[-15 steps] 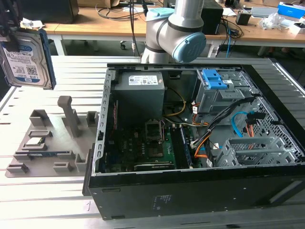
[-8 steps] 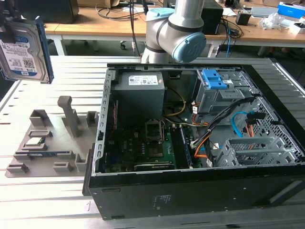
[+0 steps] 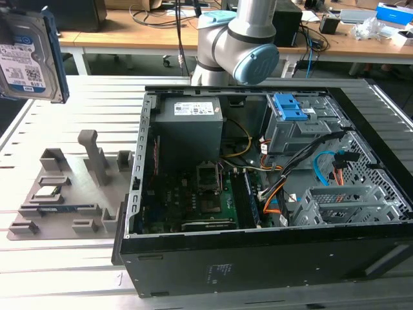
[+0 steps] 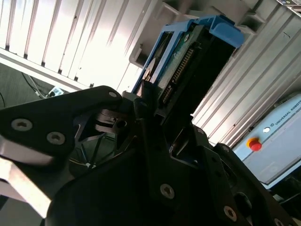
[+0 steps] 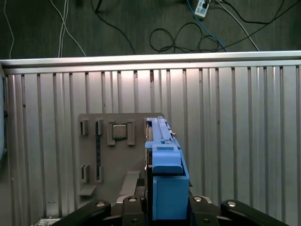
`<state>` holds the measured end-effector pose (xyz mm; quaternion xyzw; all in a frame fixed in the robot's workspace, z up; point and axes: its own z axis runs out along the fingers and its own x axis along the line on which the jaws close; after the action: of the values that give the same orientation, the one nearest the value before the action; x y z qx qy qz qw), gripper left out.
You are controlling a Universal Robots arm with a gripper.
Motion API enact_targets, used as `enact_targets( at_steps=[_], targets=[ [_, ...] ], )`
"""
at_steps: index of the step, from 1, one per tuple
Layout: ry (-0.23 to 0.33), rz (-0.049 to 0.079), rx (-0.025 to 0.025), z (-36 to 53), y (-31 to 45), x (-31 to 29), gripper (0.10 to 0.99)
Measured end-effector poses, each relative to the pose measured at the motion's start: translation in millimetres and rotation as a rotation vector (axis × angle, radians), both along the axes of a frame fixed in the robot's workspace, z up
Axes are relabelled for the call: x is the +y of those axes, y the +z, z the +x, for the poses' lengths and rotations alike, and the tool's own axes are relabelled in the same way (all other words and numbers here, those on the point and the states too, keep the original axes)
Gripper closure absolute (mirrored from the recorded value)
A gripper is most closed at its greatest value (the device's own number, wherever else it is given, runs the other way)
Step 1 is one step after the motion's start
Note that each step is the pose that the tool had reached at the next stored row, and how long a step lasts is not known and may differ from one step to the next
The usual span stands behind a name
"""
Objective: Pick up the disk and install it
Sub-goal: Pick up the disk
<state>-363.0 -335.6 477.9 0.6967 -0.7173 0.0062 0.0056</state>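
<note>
Item: flat silver-grey metal hard disk (image 3: 27, 61) with white and blue label and bright blue plastic side rails. It hangs in the air at the far side of the exterior view's left, above the ribbed aluminium bench (image 3: 97, 97) and touching nothing on it.

Gripper (image 5: 167, 202): in both wrist views the black gripper is clamped on the disk, one finger against each flat face, with the blue rail end pointing away from it.

Grey moulded parts tray (image 3: 64, 194): it lies on the bench below the disk, at the exterior view's left.

Open black computer case (image 3: 258, 194): it lies on its side to the exterior view's right, well apart from the disk.

Progress, as judged: pick-up complete. Installation not done, as the disk is outside the case
</note>
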Motion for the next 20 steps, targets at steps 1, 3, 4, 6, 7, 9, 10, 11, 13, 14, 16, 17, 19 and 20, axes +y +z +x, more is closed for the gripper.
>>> enact_targets(
  at_steps=[1,3,4,6,7,9,10,11,13,14,16,17,19,20],
  targets=[
    [0.0,0.0,0.0,0.0,9.8,0.2,0.722],
    [0.0,0.0,0.0001,0.0,20.0,0.3,0.722],
    [0.0,0.0,0.0002,0.1,24.8,0.4,0.722],
    [0.0,0.0,0.0002,0.0,32.1,0.5,0.722],
    [0.0,0.0,0.0001,0.0,37.1,0.5,0.722],
    [0.0,0.0,0.0001,0.0,45.7,0.5,0.722],
    [0.0,0.0,0.0001,0.0,48.8,0.6,0.722],
    [0.0,0.0,0.0001,0.0,51.3,0.6,0.722],
    [0.0,0.0,0.0,0.0,57.1,0.6,0.722],
    [0.0,0.0,0.0001,0.0,59.3,0.6,0.722],
    [0.0,0.0,0.0002,0.0,64.4,0.6,0.722],
    [0.0,0.0,0.0002,0.0,66.1,0.6,0.722],
    [0.0,0.0,0.0001,0.1,66.7,0.7,0.722],
    [0.0,0.0,-0.0001,0.0,66.7,0.6,0.722]
  ],
)
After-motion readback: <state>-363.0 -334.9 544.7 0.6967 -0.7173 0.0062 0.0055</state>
